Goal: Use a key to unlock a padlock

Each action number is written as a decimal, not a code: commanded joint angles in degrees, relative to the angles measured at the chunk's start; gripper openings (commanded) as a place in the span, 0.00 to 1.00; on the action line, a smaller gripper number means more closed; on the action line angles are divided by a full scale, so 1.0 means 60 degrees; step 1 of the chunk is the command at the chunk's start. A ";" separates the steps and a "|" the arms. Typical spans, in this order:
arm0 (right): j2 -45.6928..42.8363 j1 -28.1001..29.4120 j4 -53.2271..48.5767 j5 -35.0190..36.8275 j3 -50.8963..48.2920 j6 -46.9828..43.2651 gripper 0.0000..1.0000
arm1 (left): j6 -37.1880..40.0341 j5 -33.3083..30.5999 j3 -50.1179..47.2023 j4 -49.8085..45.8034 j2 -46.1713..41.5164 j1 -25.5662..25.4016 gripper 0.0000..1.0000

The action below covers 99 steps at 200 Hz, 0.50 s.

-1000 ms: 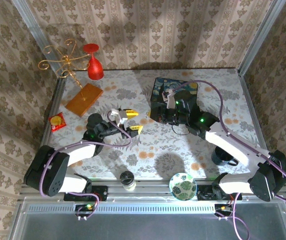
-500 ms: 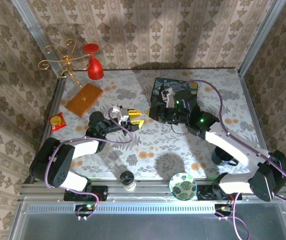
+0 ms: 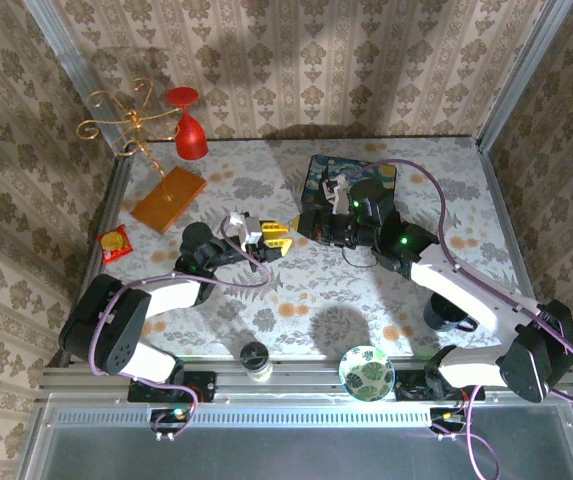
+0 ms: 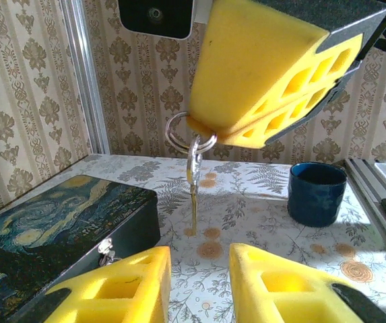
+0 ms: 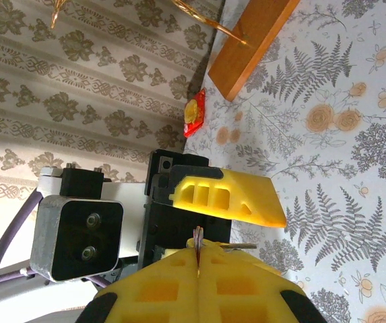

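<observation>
Pinching the key [image 4: 194, 185] by its ring [image 4: 168, 131], the right gripper's [image 4: 201, 128] 2 fingers dangle it near the left gripper's [image 4: 199, 259] spread fingers (padlock [image 4: 105, 250] on the far starry-night box [image 4: 38, 229]).

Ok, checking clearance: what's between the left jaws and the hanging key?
Nothing: in the left wrist view, open air separates the key from the left gripper.

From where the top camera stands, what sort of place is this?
Probably a staged robot test cell, not a real home: wallpapered panels in an aluminium frame, a left arm and a right arm bolted to a rail, and props like a red wine glass.
</observation>
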 commanded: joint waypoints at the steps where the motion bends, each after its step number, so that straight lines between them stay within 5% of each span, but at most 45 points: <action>1: 0.0082 0.0065 0.0240 -0.0213 -0.0153 0.0072 0.00 | 0.0203 0.0012 0.0342 0.0090 -0.0023 -0.0104 0.28; 99: 0.0303 0.0096 0.0346 -0.0280 -0.0138 0.0093 0.00 | 0.0163 -0.0292 0.0212 0.0046 -0.0199 -0.0163 0.23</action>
